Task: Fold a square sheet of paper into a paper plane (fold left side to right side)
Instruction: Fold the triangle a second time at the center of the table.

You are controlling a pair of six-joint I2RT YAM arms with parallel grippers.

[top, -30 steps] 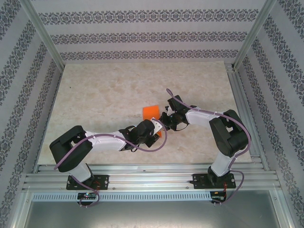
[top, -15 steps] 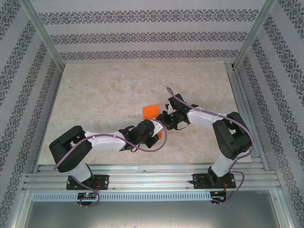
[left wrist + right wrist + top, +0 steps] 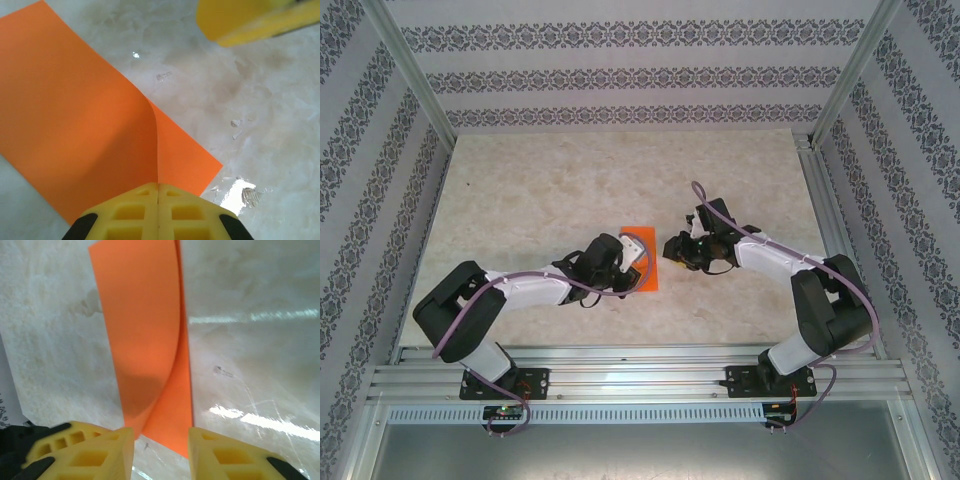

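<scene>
The square sheet of paper (image 3: 648,276) is bright orange and lies mid-table, loosely folded over on itself. In the left wrist view the paper (image 3: 75,110) has its upper layer curling up, and that layer's edge runs into the seam of my left gripper (image 3: 158,187), which is shut on it. Seen from above, the left gripper (image 3: 638,250) sits over the paper. My right gripper (image 3: 672,248) stands just right of it. In its own view the right gripper (image 3: 161,440) is open, the paper (image 3: 145,330) lying ahead of its spread jaws, untouched. One left finger (image 3: 250,20) shows as well.
The marble-patterned table (image 3: 540,170) is walled by patterned panels. An aluminium rail (image 3: 825,220) runs along the right side and a rail frame (image 3: 640,375) along the near edge, where both arm bases stand.
My right gripper has opened, let go of the paper and drawn back to the right. My left gripper has shut on the paper's raised edge and shifted up-left over the sheet.
</scene>
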